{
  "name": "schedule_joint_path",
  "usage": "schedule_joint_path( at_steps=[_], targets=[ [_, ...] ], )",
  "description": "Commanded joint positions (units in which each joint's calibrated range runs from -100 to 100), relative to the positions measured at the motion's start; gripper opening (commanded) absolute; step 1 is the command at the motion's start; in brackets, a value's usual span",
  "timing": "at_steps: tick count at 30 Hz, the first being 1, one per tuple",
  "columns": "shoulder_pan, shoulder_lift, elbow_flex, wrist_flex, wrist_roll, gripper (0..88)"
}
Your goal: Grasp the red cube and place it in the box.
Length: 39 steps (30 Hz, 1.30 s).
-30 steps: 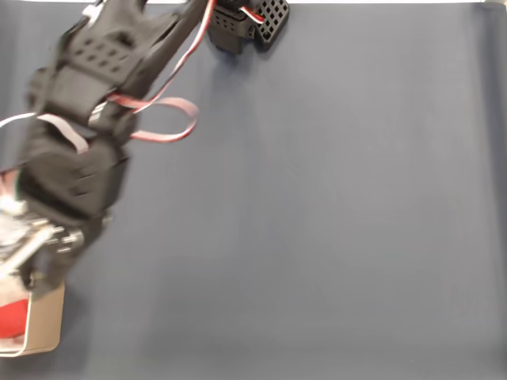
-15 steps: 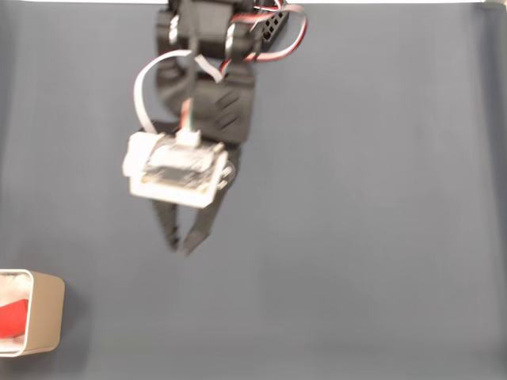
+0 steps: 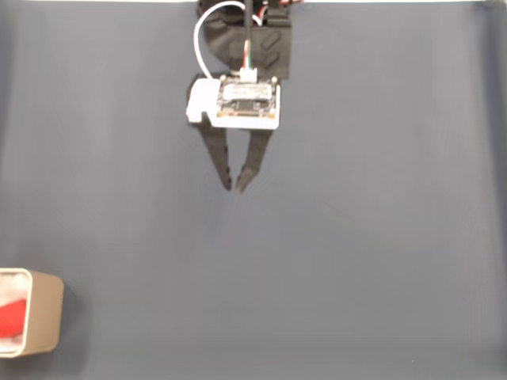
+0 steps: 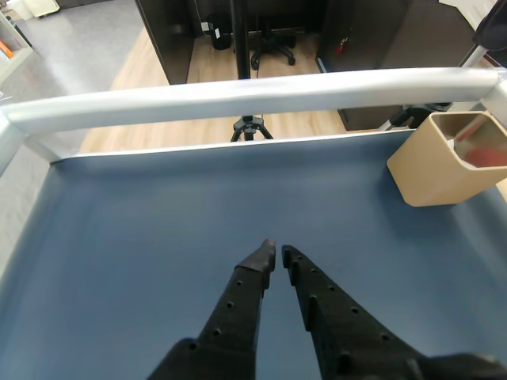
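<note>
Looks like the job's basically done from where I'm driving: the red cube (image 3: pixel 11 318) is sitting inside the box (image 3: pixel 47 323), bottom-left corner of the fixed view. The gripper (image 3: pixel 235 188) is up near the top middle, well apart from both, tips nearly touching with nothing between them. Best move now, I reckon, is just parking the arm without clipping that box.

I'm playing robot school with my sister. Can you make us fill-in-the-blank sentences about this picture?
1. The red cube lies inside the ____.
2. The gripper holds ____.
3. In the fixed view, the box sits in the bottom ____ corner.
4. The mat under everything is dark ____.

Missing words: box; nothing; left; blue
</note>
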Motion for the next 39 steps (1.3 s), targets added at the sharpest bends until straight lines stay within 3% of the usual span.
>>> schedule_joint_path(
  at_steps=[1, 23, 39],
  targets=[
    [-0.96, -7.04, 5.57, -1.13, 0.29, 0.0],
    [-2.53, -42.92, 44.81, 3.71, 1.47, 0.0],
    [-4.3, -50.2, 48.82, 18.87, -1.12, 0.0]
  ],
)
